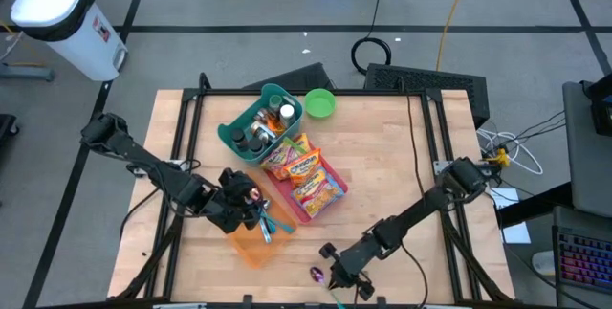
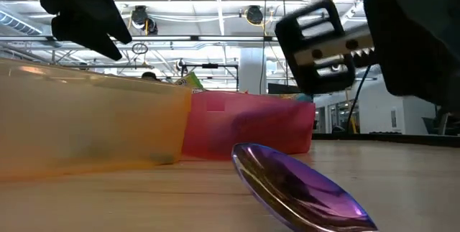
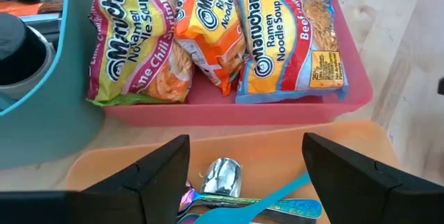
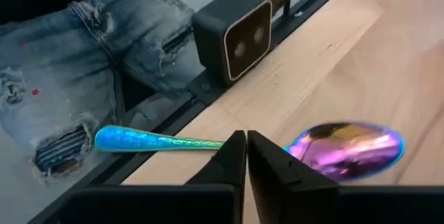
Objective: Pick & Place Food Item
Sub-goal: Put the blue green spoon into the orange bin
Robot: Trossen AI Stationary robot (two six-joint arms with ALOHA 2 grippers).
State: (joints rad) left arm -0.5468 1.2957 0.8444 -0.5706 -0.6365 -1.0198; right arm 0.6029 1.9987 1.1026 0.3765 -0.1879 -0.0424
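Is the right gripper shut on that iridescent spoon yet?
Shut: right gripper fingertips meet on the spoon neck, its bowl held up off the table.

The scene is bright and even, lit by ceiling lamps that glare in the low view. The iridescent spoon there is close and a little soft, and the dark arm parts are blurred. Shadows on the wooden table are weak. The white bin is overexposed.
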